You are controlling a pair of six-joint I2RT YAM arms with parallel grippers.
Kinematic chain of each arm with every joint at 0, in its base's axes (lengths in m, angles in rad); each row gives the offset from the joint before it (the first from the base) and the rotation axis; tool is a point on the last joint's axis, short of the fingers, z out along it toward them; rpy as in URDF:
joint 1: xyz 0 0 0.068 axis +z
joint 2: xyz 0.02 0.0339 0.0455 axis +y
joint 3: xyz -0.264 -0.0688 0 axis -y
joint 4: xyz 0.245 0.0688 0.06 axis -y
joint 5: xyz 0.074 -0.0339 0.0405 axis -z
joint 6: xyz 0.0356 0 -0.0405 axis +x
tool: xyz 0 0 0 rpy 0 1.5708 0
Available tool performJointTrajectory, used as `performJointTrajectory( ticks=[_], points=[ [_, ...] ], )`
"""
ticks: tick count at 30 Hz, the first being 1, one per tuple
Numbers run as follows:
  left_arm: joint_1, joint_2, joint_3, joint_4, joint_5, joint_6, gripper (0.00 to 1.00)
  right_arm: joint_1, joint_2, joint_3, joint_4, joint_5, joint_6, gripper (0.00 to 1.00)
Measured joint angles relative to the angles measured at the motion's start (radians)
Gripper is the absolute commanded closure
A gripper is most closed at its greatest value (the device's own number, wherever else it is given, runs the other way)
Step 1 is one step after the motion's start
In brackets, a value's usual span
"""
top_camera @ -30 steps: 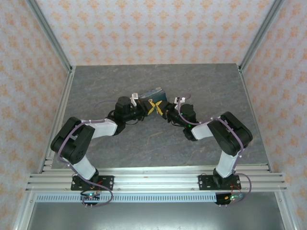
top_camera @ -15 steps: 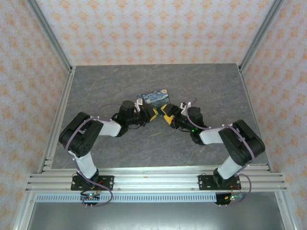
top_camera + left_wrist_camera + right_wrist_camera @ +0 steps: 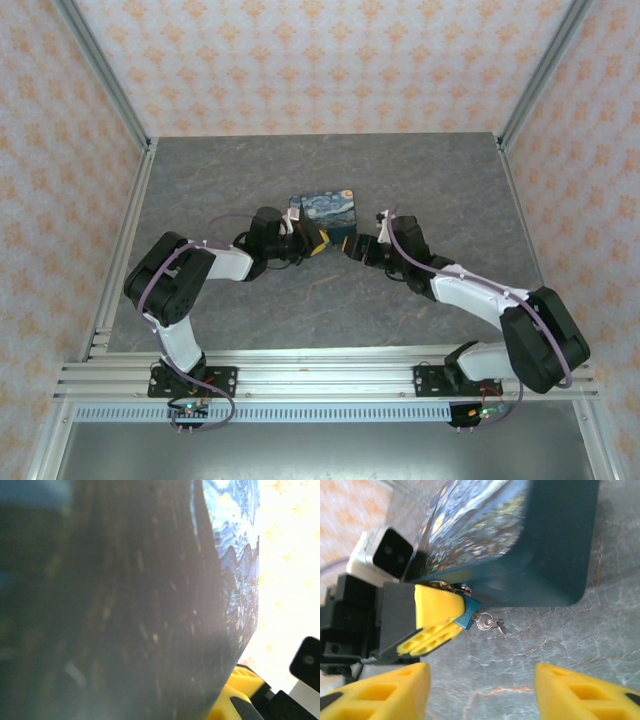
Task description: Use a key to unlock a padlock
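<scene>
While left gripper pinches closed on padlock, only blue corner of lock body pokes past its yellow finger, just beside lower edge of dark-blue swirl box. Key on small ring trails off that corner: long axis nearly level in right wrist view, tip pointing away from lock, over grey table. Key seated in lock or not: cannot tell. Right gripper spread wide, holding nothing, near key, apart from it.
</scene>
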State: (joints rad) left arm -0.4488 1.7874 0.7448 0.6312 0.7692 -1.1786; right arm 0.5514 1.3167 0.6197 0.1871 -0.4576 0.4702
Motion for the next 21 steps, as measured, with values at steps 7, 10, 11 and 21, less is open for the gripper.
performJointTrajectory(
  ticks=[7,10,11,21],
  points=[
    [0.000,0.000,0.040,-0.075,0.032,0.010,1.00,0.092,0.018,0.073,-0.122,0.138,-0.244,0.59],
    [0.000,0.000,0.056,-0.105,0.043,0.011,1.00,0.111,0.044,0.088,-0.140,0.179,-0.315,0.59],
    [0.000,0.000,0.060,-0.112,0.045,0.011,1.00,0.115,0.054,0.092,-0.146,0.191,-0.337,0.60],
    [0.000,-0.001,0.081,-0.156,0.065,0.021,1.00,0.165,0.135,0.142,-0.173,0.294,-0.477,0.64]
  ],
)
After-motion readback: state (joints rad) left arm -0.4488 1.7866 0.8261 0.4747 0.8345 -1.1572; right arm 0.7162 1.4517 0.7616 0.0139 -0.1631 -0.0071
